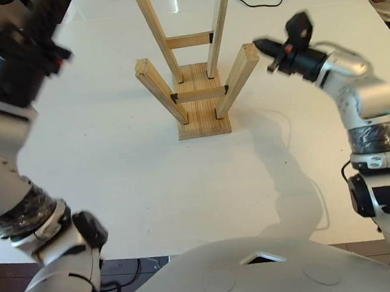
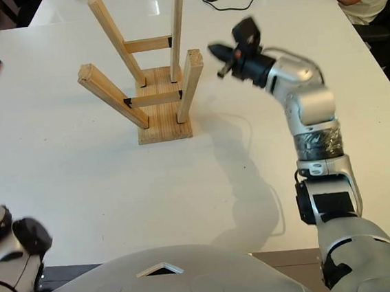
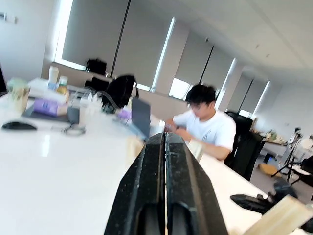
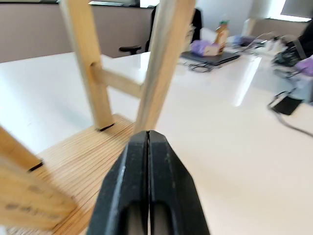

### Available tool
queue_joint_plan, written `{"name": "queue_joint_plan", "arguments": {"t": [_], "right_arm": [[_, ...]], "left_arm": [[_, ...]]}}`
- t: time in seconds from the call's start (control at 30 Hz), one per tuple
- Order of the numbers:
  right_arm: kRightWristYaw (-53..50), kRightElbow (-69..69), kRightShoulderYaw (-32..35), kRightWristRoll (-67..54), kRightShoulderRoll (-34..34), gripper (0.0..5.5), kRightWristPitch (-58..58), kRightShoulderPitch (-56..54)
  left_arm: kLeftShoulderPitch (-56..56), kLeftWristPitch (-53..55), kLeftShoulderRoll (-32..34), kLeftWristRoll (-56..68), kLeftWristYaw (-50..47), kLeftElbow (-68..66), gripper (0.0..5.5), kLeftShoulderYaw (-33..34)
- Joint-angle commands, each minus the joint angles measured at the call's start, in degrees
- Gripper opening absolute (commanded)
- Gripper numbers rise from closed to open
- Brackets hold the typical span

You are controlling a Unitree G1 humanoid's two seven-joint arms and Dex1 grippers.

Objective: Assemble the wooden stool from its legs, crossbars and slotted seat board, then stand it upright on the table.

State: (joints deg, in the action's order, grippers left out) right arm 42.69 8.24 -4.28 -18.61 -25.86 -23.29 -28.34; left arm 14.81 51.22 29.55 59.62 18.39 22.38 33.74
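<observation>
**Beside the upturned stool: flip pending**

Right gripper (image 1: pixel 260 44): fingers pressed together, empty, just beside the nearest leg (image 1: pixel 238 77). Left gripper (image 3: pixel 165 139): likewise closed, empty, raised. Stool (image 1: pixel 203 121): assembled, seat-down on table (image 1: pixel 114 167). Advice: open wide, grasp opposite legs, turn evenly.
</observation>
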Motion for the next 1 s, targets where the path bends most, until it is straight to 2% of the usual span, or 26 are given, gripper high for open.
{"name": "queue_joint_plan", "arguments": {"t": [0.03,0.17,0.23,0.33,0.47,0.6,0.73,0.9,1.0], "right_arm": [[7.18,1.64,-2.36,0.86,0.31,0.0,7.18,1.14],[10.13,0.53,-1.8,-1.29,1.23,0.0,8.23,0.47],[13.48,-3.45,-3.7,-2.56,1.21,0.0,7.43,1.34],[16.71,-10.86,-6.56,-4.01,0.43,0.0,5.19,4.59],[15.29,-21.74,-10.05,-4.89,0.18,0.0,1.24,11.37],[9.53,-29.79,-13.51,-5.4,3.51,0.0,-3.14,17.03],[5.55,-30.38,-12.39,-4.09,3.24,0.0,-4.13,20.08],[6.27,-20.28,-5.14,-1.05,-2.17,0.0,-0.22,11.94],[7.38,-18.07,-3.56,-3.66,-0.32,0.0,-0.72,4.6]], "left_arm": [[-21.66,-7.95,4.07,-14.34,14.1,-4.05,0.02,-11.95],[-29.89,-12.46,3.59,-21.65,19.3,-2.29,0.02,-22.93],[-30.34,-15.03,2.79,-26.65,19.52,-3.93,0.02,-28.67],[-28.86,-17.83,0.61,-31.47,18.04,-7.31,0.02,-33.12],[-28.21,-19.22,-2.51,-33.15,15.1,-9.06,0.02,-33.57],[-28.07,-19.84,-2.99,-33.27,14.03,-10.12,0.02,-32.11],[-28.74,-21.03,-1.95,-33.81,14.27,-11.78,0.02,-30.27],[-29.43,-21.26,-2.28,-34.16,14.69,-11.53,0.02,-30.63],[-29.44,-21.95,-4.01,-34.5,14.03,-11.32,0.02,-32.03]]}}
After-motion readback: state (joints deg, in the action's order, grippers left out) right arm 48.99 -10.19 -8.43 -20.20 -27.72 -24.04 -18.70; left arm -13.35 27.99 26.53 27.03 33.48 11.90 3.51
